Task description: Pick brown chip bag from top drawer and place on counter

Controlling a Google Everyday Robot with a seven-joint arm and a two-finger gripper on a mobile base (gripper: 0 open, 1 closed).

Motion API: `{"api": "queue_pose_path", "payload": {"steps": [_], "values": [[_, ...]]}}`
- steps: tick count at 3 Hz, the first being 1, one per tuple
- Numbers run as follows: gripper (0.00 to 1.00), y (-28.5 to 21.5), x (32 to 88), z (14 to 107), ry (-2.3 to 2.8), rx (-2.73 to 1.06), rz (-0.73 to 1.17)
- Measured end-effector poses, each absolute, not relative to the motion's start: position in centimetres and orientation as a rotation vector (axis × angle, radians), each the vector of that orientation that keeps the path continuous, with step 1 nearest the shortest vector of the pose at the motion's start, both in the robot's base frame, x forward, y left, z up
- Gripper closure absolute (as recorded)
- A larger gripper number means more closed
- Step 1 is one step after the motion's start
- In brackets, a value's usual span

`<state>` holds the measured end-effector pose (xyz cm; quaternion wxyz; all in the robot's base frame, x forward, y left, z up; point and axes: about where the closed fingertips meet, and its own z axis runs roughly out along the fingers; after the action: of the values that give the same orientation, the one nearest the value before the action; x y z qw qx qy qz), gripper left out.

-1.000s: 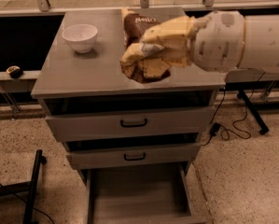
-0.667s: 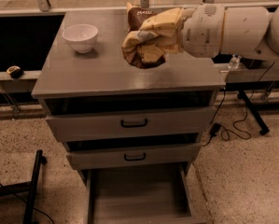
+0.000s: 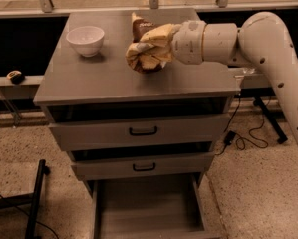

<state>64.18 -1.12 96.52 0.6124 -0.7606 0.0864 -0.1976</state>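
Note:
The brown chip bag (image 3: pixel 140 28) stands upright over the middle of the grey counter (image 3: pixel 103 81), its dark top with white lettering showing above my fingers. My gripper (image 3: pixel 147 54), with pale yellow fingers (image 3: pixel 156 36), reaches in from the right and is shut on the bag. The bag's lower end is mostly hidden by the fingers. I cannot tell whether it rests on the counter.
A white bowl (image 3: pixel 85 40) sits at the counter's back left. The top drawer (image 3: pixel 138 132) and the second drawer (image 3: pixel 143 167) stand slightly out. The bottom drawer (image 3: pixel 148 210) is pulled open. A black stand (image 3: pixel 34 203) is on the floor at left.
My arm has swung farther back over the counter, carrying the bag from near the front right toward the middle. The bag now stands more upright.

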Motion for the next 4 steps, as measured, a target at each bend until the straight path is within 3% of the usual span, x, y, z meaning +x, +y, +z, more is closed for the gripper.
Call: {"api": "queue_pose_path", "payload": {"steps": [1,2,4], "values": [[1.0,1.41,64.77,92.65,0.184,-1.813,-0.384],[0.83,1.82,64.79,92.31,0.179,-1.818,-0.376],[0.37,0.88,65.1,92.52,0.221,-1.831,-0.392]]}}
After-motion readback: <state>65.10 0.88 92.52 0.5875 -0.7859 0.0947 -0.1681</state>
